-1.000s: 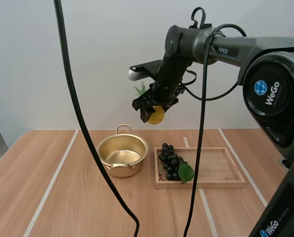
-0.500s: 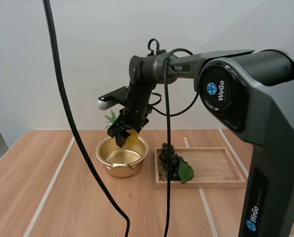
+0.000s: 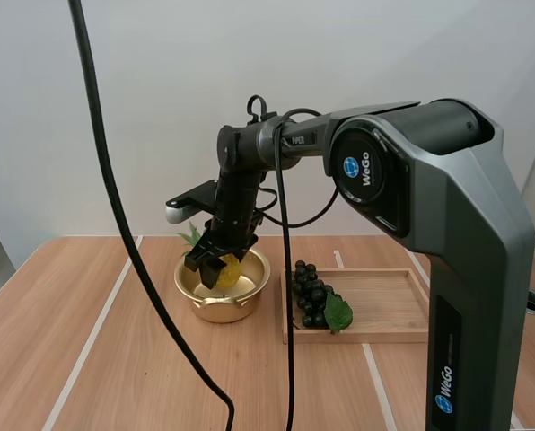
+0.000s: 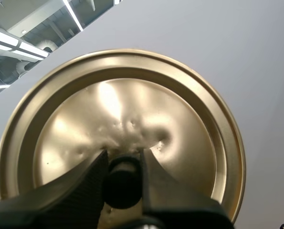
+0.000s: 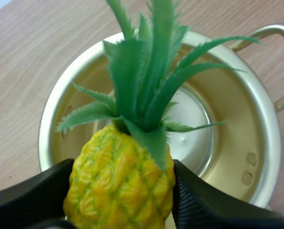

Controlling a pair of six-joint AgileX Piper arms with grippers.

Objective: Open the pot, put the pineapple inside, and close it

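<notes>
Pineapple (image 5: 119,183) is clamped in right gripper (image 3: 218,262), directly over open pot (image 3: 223,310) for release. Left gripper (image 4: 123,164) pinches lid (image 4: 180,119) — clear of opening.

There is one shiny golden metal pot (image 3: 218,310), one round golden lid (image 4: 132,109), one yellow green-leaved pineapple (image 5: 118,191), one bunch of dark grapes (image 3: 311,296) and one rectangular wooden tray (image 3: 384,305).

Right jaws hold pineapple (image 3: 226,270) low over the open pot (image 3: 215,311).
</notes>
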